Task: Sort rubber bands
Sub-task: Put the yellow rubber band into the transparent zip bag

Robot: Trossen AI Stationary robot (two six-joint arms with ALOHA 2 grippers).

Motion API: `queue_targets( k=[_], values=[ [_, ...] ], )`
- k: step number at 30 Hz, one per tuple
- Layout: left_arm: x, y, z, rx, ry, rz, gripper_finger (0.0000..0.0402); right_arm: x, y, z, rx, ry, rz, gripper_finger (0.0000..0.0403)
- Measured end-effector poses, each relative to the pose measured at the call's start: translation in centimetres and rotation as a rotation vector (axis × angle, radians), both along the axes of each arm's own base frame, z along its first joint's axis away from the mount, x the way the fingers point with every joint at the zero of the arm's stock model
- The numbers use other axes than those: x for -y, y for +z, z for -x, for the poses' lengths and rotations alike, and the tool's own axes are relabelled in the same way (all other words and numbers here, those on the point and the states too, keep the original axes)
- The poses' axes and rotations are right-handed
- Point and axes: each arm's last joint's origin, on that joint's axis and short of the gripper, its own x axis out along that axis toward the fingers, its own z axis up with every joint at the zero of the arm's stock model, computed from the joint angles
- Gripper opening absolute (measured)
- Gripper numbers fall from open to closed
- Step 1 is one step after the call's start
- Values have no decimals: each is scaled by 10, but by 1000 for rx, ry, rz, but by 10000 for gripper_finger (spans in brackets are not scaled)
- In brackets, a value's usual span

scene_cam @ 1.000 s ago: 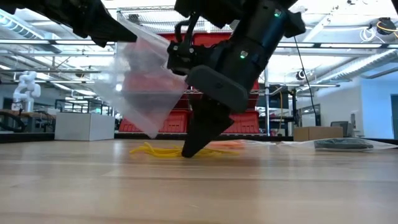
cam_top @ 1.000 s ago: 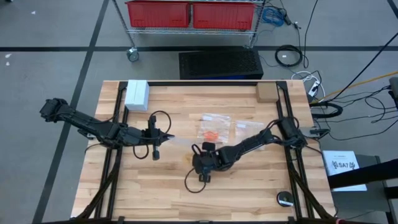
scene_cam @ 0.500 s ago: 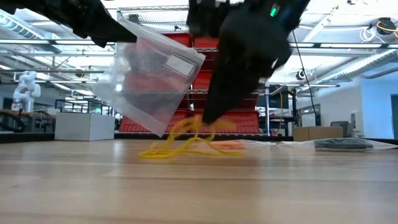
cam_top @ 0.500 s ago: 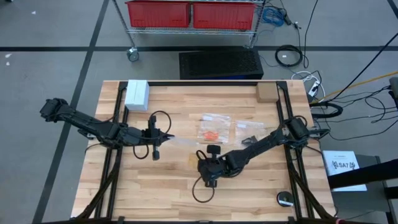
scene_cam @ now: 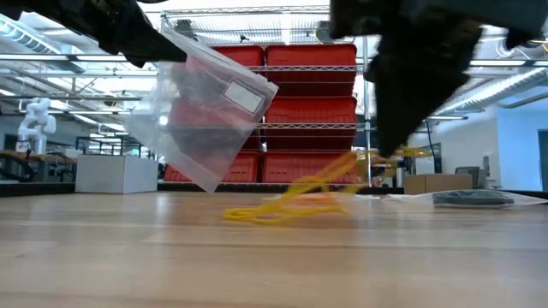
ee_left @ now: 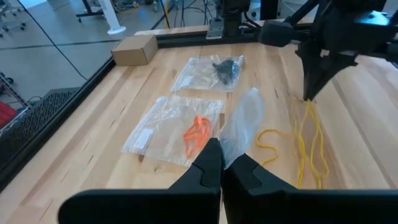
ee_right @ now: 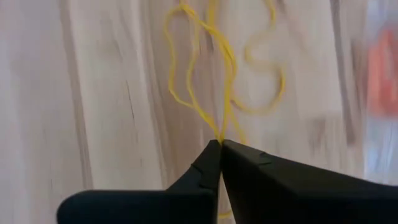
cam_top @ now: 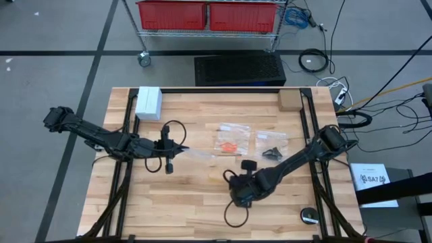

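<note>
Wooden bench (cam_top: 175,196) with red bins (cam_top: 206,15) on a wire shelf behind it, pretty standard lab setup. Going left to right: the left end effector (ee_left: 221,163) sits over the left-middle of the bench, clenched on the edge of a clear empty bag (scene_cam: 205,115), which hangs off it in the air. A white box (cam_top: 148,102) sits at the far left corner. Near the middle, two more bags lie flat: one with orange bands (ee_left: 197,132) in it, and just to its right one with black bands (ee_left: 227,67). The right end effector (ee_right: 220,144) is over the front-middle, pinched shut on a few yellow bands (ee_right: 217,81). They stretch up from the bench to its tips, while the rest of the yellow bunch (scene_cam: 287,205) lies on the wood.
</note>
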Motion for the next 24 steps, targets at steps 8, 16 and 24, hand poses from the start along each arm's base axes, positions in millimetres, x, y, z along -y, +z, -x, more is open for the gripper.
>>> queue_targets(
  k=[8, 16, 24],
  values=[
    [0, 0, 0, 1, 1, 4, 0, -14, -2, 15, -54, -59, -29, 57],
    [0, 0, 0, 0, 1, 3, 0, -13, 1, 2, 37, -76, -101, 184],
    [0, 0, 0, 0, -4, 5, 0, 32, 1, -21, 32, 107, 68, 200]
  ],
)
